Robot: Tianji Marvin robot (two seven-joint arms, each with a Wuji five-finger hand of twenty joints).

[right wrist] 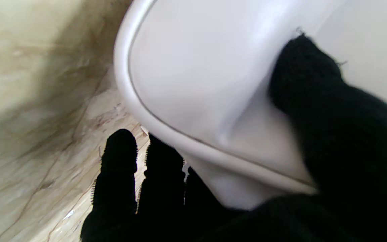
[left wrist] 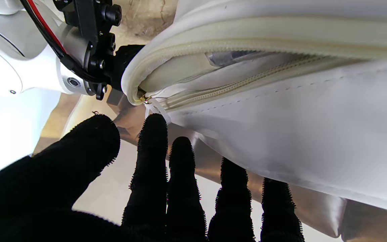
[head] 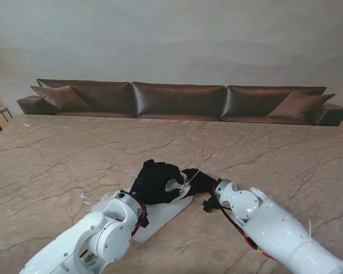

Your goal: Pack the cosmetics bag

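The white cosmetics bag (head: 163,216) lies on the marble table near me, mostly under my two black-gloved hands. My left hand (head: 154,181) is raised on its side by the bag with its fingers apart. In the left wrist view the bag (left wrist: 281,127) shows a cream zipper (left wrist: 247,84) partly undone, its gold pull (left wrist: 144,98) just beyond my index fingertip (left wrist: 153,122). Something clear (left wrist: 223,57) shows inside the gap. My right hand (head: 199,181) grips the bag's right end. In the right wrist view its thumb (right wrist: 307,70) presses on the bag (right wrist: 197,84), with the fingers (right wrist: 119,158) behind the piped corner.
The marble table (head: 74,154) stretches far to both sides and away from me. A long brown leather sofa (head: 177,100) stands behind its far edge. A small white scrap (head: 84,197) lies left of the bag.
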